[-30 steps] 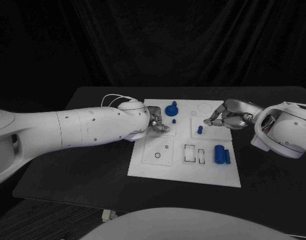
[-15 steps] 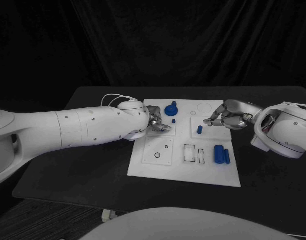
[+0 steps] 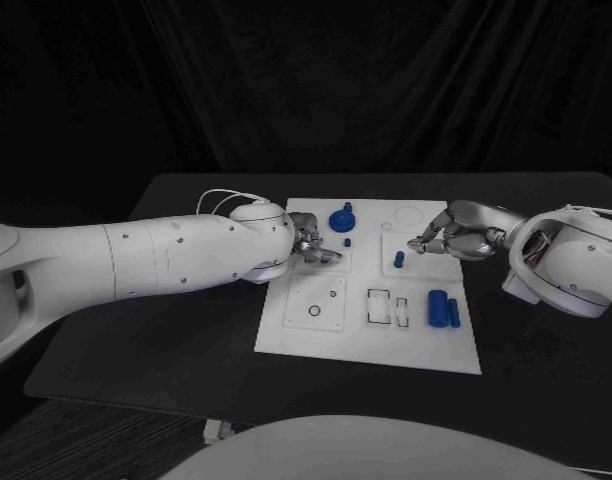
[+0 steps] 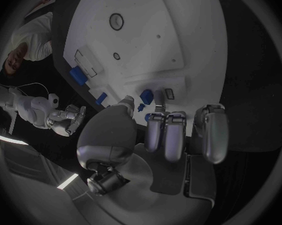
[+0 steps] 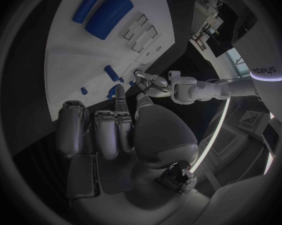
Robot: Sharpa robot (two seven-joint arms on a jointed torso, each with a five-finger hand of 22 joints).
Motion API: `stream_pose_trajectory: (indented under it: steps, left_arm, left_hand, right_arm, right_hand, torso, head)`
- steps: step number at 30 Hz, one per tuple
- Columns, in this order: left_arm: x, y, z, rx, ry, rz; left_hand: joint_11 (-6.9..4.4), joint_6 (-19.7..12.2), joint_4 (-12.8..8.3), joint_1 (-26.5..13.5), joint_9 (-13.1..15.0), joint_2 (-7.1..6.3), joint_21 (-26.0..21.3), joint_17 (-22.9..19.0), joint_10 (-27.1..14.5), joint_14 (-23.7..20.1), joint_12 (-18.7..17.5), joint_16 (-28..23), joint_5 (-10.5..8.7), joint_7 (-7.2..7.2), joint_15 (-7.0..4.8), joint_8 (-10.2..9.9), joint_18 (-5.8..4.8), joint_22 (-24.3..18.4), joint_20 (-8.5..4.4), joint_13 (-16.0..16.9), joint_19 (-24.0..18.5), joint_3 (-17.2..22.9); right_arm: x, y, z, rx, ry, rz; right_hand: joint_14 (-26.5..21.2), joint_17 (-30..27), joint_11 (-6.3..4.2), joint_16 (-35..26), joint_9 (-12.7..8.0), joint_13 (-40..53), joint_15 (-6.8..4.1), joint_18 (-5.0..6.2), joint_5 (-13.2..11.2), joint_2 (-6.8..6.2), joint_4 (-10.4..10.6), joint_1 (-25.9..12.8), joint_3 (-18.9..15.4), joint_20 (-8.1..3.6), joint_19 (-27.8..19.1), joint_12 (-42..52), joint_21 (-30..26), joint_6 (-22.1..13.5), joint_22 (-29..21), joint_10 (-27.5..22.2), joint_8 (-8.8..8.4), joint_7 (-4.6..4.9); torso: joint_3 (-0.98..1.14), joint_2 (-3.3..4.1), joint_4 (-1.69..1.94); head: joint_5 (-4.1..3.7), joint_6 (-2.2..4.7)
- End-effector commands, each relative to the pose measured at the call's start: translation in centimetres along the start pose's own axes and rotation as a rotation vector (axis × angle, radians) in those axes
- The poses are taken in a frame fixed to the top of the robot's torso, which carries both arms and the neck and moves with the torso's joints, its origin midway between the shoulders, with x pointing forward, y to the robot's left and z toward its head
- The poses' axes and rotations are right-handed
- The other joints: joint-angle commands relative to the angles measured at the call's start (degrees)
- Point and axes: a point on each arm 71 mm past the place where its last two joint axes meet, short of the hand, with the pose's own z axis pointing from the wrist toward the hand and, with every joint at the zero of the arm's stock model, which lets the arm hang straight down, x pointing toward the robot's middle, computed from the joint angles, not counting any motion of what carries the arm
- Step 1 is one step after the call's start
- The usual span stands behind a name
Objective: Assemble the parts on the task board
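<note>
Flanking both hands (image 3: pixel 313 250) (image 3: pixel 443 238): task board (image 3: pixel 357 345)

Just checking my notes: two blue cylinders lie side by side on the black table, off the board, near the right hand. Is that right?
Not quite. The two blue cylinders do lie side by side, but on the white board itself, toward its right edge, not on the table. The head view shows this, with the right hand farther back.
</note>
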Motion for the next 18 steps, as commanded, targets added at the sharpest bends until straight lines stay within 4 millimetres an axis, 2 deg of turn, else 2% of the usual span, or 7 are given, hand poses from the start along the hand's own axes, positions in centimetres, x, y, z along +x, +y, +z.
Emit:
stream_pose_trajectory:
  steps: [1,11,18]
  left_arm:
    - [-0.5,-0.2,-0.3,0.035,-0.079,-0.014]
    - [-2.2,0.5,-1.3,0.042,-0.146,0.003]
    - [-4.3,0.4,-2.6,0.106,-0.229,-0.024]
  left_hand:
    - [-0.03,-0.5,0.1,-0.3,1.1,-0.15,0.5,15.1,5.2,6.1,0.6,0.2,-0.21,-0.19,-0.35,1.1,0.97,12.2,-0.3,14.3,1.1,-0.8]
    - [-0.4,-0.6,0.2,-0.7,3.3,-0.19,0.7,15.1,5.5,6.1,1.0,0.2,-0.22,-0.59,-0.69,3.2,0.93,12.2,-0.61,14.6,1.3,-2.3]
    - [-0.63,-0.4,0.1,-0.8,4.3,0.0,1.3,15.1,6.0,6.1,1.7,0.2,-0.1,-0.86,-0.88,4.3,0.8,12.4,-0.78,15.1,1.6,-3.3]
  right_arm:
    - [0.1,-0.2,0.0,0.017,0.007,0.0]
    - [0.1,-0.3,-0.1,0.019,0.006,0.0]
    - [0.0,-0.4,-0.1,0.022,0.004,0.0]
  right_hand:
    - [4.4,8.6,-0.28,-0.3,0.0,-1.2,-0.39,0.83,0.0,-0.55,0.0,0.0,-0.1,0.21,-0.1,-0.1,-0.2,0.4,10.9,2.2,0.21,0.01]
    - [4.4,8.6,-0.26,-0.3,0.0,-1.2,-0.38,0.84,-0.3,-0.63,0.3,-0.3,-0.4,0.21,-0.1,-0.1,-0.3,0.4,10.9,2.2,0.21,0.04]
    - [4.4,8.6,-0.26,-0.3,0.0,-1.2,-0.38,0.82,-0.4,-0.63,0.3,-0.3,-0.5,0.21,-0.1,-0.1,-0.2,0.4,11.0,2.2,0.21,0.04]
  torso:
    - [0.0,0.01,0.01]
    - [-0.02,-0.02,0.02]
    - [0.0,-0.11,-0.01]
  head:
    - [-0.04,0.0]
    - [-0.14,0.0]
    - [-0.19,0.0]
